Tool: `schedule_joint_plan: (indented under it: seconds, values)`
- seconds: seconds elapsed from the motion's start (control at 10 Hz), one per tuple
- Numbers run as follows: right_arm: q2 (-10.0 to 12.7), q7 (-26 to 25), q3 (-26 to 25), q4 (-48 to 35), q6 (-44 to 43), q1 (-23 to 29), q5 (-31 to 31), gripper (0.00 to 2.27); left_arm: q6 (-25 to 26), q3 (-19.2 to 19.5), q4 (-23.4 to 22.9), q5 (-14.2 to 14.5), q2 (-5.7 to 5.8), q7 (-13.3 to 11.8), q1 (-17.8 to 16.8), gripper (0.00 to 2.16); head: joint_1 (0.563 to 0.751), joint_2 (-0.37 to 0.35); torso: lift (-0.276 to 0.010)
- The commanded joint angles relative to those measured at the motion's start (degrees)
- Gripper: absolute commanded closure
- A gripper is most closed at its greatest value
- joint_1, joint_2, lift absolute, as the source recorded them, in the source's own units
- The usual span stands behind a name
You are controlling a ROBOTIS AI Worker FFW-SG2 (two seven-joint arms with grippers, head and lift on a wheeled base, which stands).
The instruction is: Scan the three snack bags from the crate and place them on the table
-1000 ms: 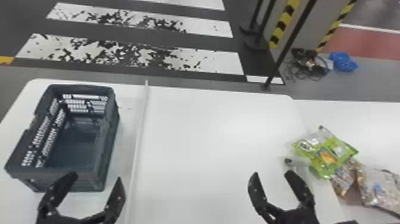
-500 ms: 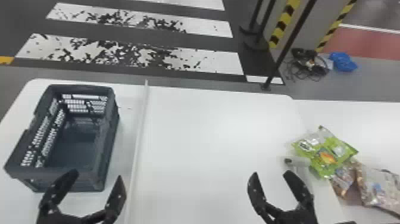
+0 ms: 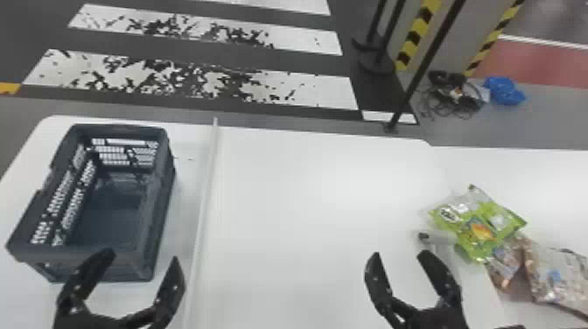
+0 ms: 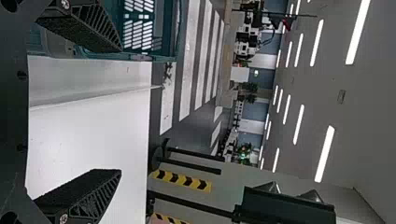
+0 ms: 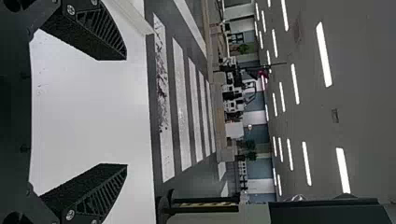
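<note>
While both sets of jaws stand wide apart with bare space between the fingers, left jaws [image 3: 141,254] at lower left and right jaws [image 3: 400,253] at lower right of the head view, the three snack bags lie bunched at the right of the frame on the white worktop [image 3: 306,197]. A green bag [image 3: 479,232] overlaps a small brownish bag [image 3: 507,258], with a larger clear bag [image 3: 555,275] beside them at the edge.

Just beside the green bag, above the right jaws, is a pale object [image 3: 442,238] with a black end. A raised pale strip [image 3: 204,192] runs up the worktop between the dark crate [image 3: 162,197] at left and the bags; one left finger covers part of the crate's near wall.

Upper right, on the floor, are a slanting black pole [image 3: 425,65], yellow-and-black striping [image 3: 411,41], a cable heap [image 3: 455,94] and a blue bundle [image 3: 505,92]. A worn white-striped crossing [image 3: 323,92] spans the upper left.

The green bag bears a white oval label and an orange picture; the clear bag has a small blue patch.
</note>
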Motion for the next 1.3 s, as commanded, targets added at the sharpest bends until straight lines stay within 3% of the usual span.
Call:
schedule_joint_plan:
  seconds: [0.0, 1.2]
  values:
    - [0.0, 0.0, -0.1, 0.0, -0.2, 0.0, 0.0, 0.11, -0.1, 0.0, 0.1, 0.1, -0.09, 0.0, 0.0, 0.07, 0.695, -0.174, -0.037]
    - [-0.1, 0.1, -0.2, 0.3, -4.5, 1.3, -0.1, 0.12, -2.9, -0.1, 0.3, 0.3, -0.17, 0.1, 0.4, 0.07, 0.695, -0.184, -0.037]
